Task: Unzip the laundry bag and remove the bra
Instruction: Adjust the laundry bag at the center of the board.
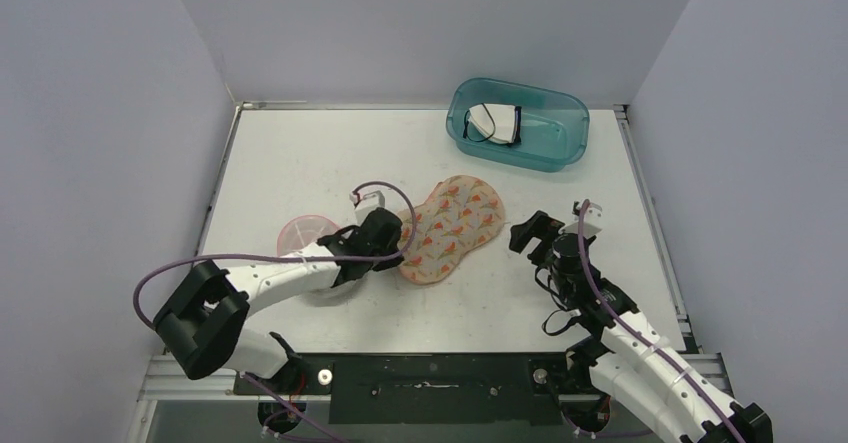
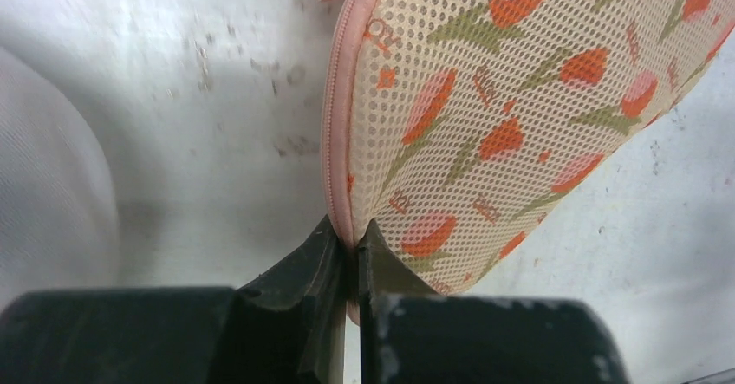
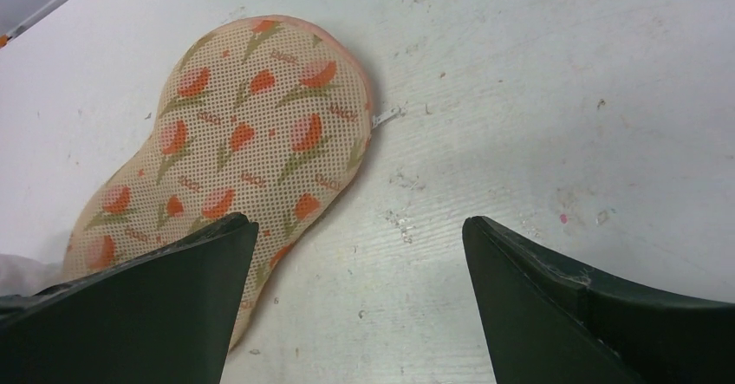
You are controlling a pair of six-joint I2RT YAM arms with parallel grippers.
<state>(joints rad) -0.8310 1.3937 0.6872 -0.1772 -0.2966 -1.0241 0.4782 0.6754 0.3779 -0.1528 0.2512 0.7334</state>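
Holding the bag's near end while the zip tab waits on the right

The laundry bag (image 1: 452,228) lies in the middle of the table (image 1: 300,153). Its long shape runs from near-left to far-right. The left gripper (image 2: 354,241) has its fingers pinched tight on the pink zip edge at the near-left end. The right gripper (image 3: 360,224) sits just right of the bag, fingers wide apart, holding nothing. The little zip tab (image 3: 387,116) sticks out of the bag's right side, near the far end, straight ahead of those open fingers. I think the right arm is closer to it. The bag looks shut, and I cannot see the bra in it.
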